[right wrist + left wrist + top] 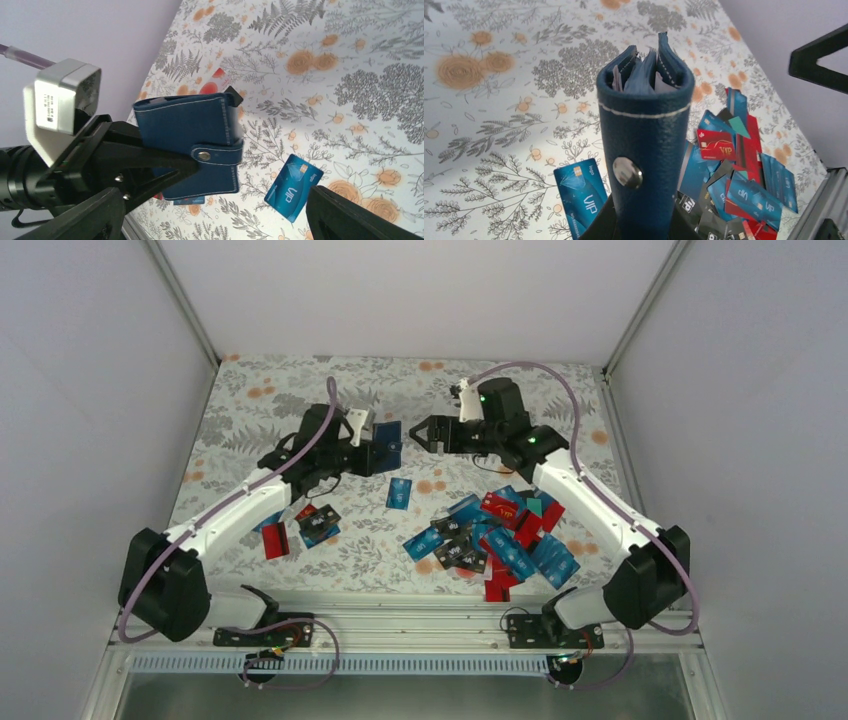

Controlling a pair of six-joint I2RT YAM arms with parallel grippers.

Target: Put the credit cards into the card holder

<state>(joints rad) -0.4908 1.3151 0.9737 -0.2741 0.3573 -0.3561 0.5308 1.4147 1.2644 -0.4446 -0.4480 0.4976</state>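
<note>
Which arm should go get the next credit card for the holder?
Right. The right gripper is open and empty, while the left gripper is clamped on the card holder, holding it off the table. The card pile also lies on the right arm's side.

You saw a navy card holder (644, 145), white-stitched; blue, red, black, teal credit cards (500, 532); grey ferns and orange flowers on the tablecloth (280, 400).

A white cloth printed with grey ferns and orange flowers (290, 410) lies spread flat, closed in by plain pale grey walls (80, 390) on three sides. A silver slotted aluminium rail (400, 615) runs along its near edge, with perhaps a perforated metal strip (400, 663) just below.
</note>
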